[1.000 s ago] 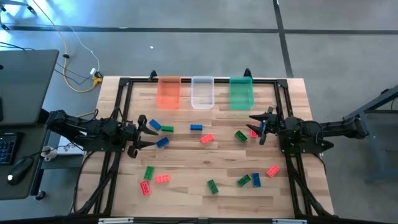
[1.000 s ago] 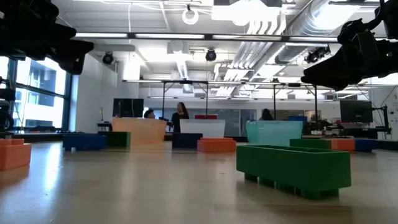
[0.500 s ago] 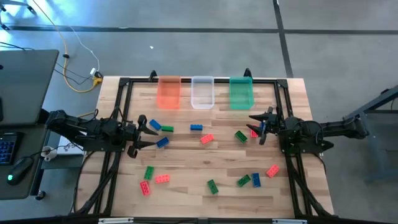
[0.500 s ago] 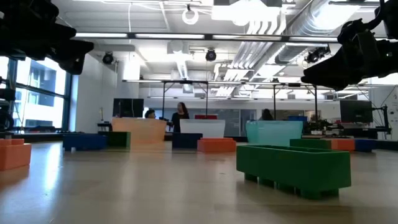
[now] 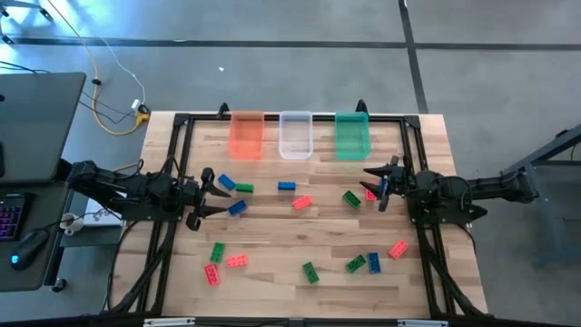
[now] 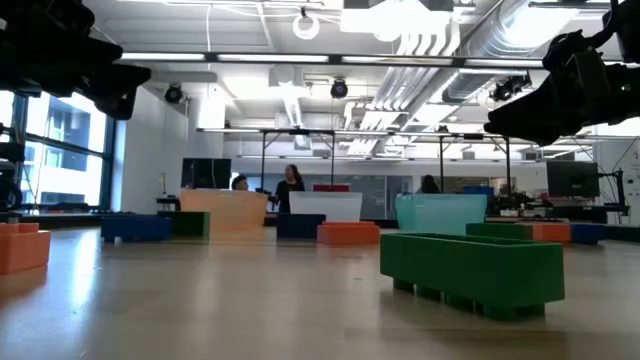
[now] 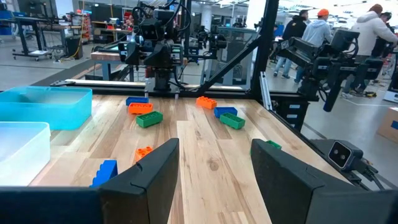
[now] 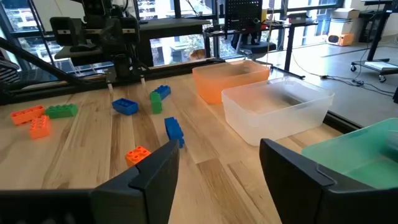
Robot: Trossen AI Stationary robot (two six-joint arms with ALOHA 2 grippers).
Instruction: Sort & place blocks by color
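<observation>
Wood planks make up the bench (image 5: 300, 232), and a black frame runs around its edges. Three bins stand in a row by the far edge: an orange bin (image 5: 246, 134), a clear bin (image 5: 295, 134) and a green bin (image 5: 352, 135). No brick shows inside the bins. The blocks (image 5: 302, 203) lie spread out over the bench. Near the left edge are a blue block (image 5: 226, 182), a green block (image 5: 244, 188) touching it, and another blue block (image 5: 237, 208). Near the middle are a small blue block (image 5: 287, 186) and a red one. A green block (image 5: 351, 198) and a red block (image 5: 371, 193) lie close to the right edge. More blocks in green, red and blue lie toward the near edge. The left tool (image 5: 215, 193) hangs by the left edge, close to the blue blocks. Its two fingers are spread apart and grasp nothing. The right tool (image 5: 379, 183) hangs by the right edge, right next to the red block there. Its fingers are spread apart too, and nothing is between them. Far behind the bench, in the big room, some people (image 7: 314, 31) stand by other desks.
</observation>
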